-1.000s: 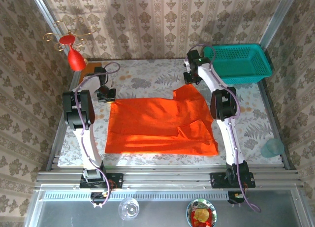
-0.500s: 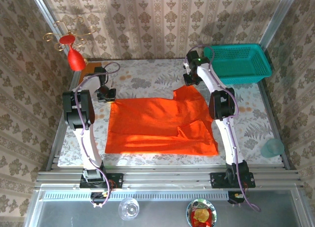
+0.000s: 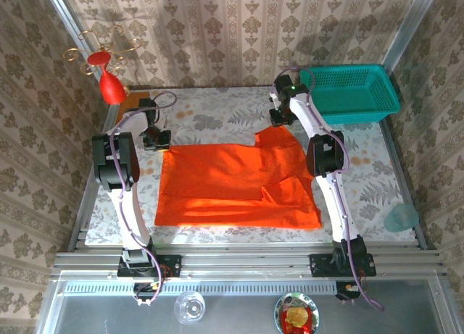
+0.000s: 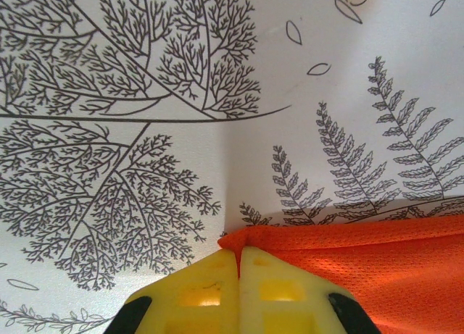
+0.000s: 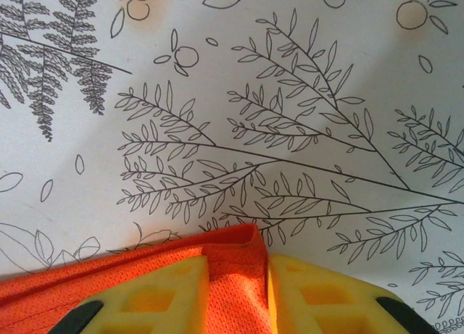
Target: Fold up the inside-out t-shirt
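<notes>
At both far corners of the inside-out t-shirt [image 3: 235, 185]: my left gripper [image 4: 238, 256] is clamping one, my right gripper [image 5: 238, 265] is still closing on the other. Shirt is lying flat on the table, long axis running between them, body extending toward my bases.

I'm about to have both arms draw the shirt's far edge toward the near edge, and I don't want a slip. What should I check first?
1. Left gripper shut on the shirt corner: ok, the corner sits pinched between its fingers.
2. Right gripper holding cloth: not ok yet, its fingers are still closing on it.
3. Both grippers at the shirt's far edge: ok.
4. Shirt lying flat: not ok, a flap lies doubled over on its right part.
5. Basket clear of the right arm: cannot tell, they look close from above.
</notes>
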`<state>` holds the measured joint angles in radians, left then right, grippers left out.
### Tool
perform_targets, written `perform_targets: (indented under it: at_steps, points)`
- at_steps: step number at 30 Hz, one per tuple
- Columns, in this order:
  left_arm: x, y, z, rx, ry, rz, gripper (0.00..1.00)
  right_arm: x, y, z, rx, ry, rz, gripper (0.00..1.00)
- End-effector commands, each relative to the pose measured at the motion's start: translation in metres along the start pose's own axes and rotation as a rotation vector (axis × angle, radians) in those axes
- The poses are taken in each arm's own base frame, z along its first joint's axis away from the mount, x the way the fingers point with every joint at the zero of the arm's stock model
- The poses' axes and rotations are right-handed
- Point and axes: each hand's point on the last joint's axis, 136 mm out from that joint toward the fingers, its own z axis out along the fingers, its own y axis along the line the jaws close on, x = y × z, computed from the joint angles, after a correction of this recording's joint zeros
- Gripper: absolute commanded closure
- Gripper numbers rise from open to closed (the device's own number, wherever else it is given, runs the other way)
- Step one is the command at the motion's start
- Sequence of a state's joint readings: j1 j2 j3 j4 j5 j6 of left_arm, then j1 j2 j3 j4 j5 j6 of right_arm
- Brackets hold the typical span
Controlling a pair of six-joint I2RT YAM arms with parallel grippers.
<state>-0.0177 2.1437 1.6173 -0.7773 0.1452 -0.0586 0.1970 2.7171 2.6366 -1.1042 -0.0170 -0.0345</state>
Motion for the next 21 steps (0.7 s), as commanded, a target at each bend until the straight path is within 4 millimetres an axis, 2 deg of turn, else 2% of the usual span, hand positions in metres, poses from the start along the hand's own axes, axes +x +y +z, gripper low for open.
perform_targets:
  at_steps: [1, 4, 8, 14, 15, 18, 21]
  points:
    - [0.014, 0.005, 0.008, -0.007, 0.064, -0.002, 1.00, 0.008, -0.001, 0.003, -0.027, 0.039, 0.000, 0.75]
    - [0.015, 0.005, 0.007, -0.009, 0.063, -0.001, 1.00, 0.009, -0.001, 0.003, -0.020, 0.041, 0.003, 0.75]
    - [0.014, 0.005, 0.006, -0.009, 0.059, 0.000, 1.00, 0.010, 0.000, 0.003, -0.026, 0.046, 0.002, 0.82]
    - [0.014, 0.005, 0.002, -0.012, 0.049, -0.002, 1.00, 0.009, -0.001, 0.002, -0.024, 0.043, 0.005, 0.99]
    - [0.013, 0.004, 0.000, -0.012, 0.045, -0.001, 1.00, 0.008, 0.000, 0.001, -0.026, 0.036, 0.012, 1.00]
    - [0.008, 0.003, -0.007, -0.010, 0.020, -0.006, 1.00, -0.003, -0.001, -0.014, -0.018, -0.011, 0.043, 1.00]
    - [-0.004, 0.001, -0.019, -0.008, -0.038, -0.009, 1.00, -0.020, -0.008, -0.042, 0.014, -0.099, 0.071, 1.00]
